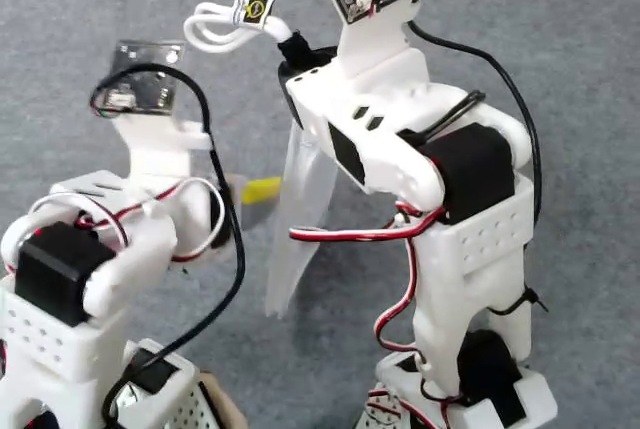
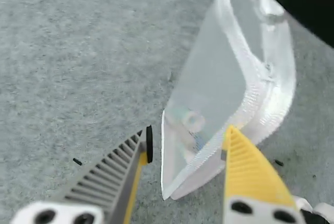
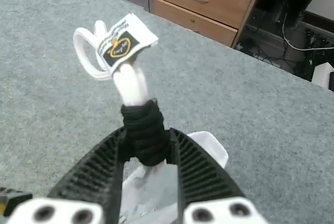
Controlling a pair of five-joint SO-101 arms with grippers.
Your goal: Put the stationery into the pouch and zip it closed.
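Shows a clear soft-plastic pouch point(image 2: 219, 93) with a white zipper edge, hanging from the right gripper above the grey felt table point(image 1: 560, 69) between the arms. Straddles its lower corner with the left gripper point(image 2: 190, 139), fingers spread apart. Clamps in the right gripper point(image 3: 147, 136) a coiled white cable point(image 3: 130, 83), black-wrapped and tagged, at the pouch's top.

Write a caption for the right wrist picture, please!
Right gripper clamps a tagged white cable by its black wrap, above the clear pouch.

White plastic arms point(image 1: 400, 119), black servo blocks point(image 1: 470, 169), red-white-black wires point(image 1: 340, 234), left gripper point(image 2: 190, 138) yellow and grey, right gripper point(image 3: 148, 135) ribbed black
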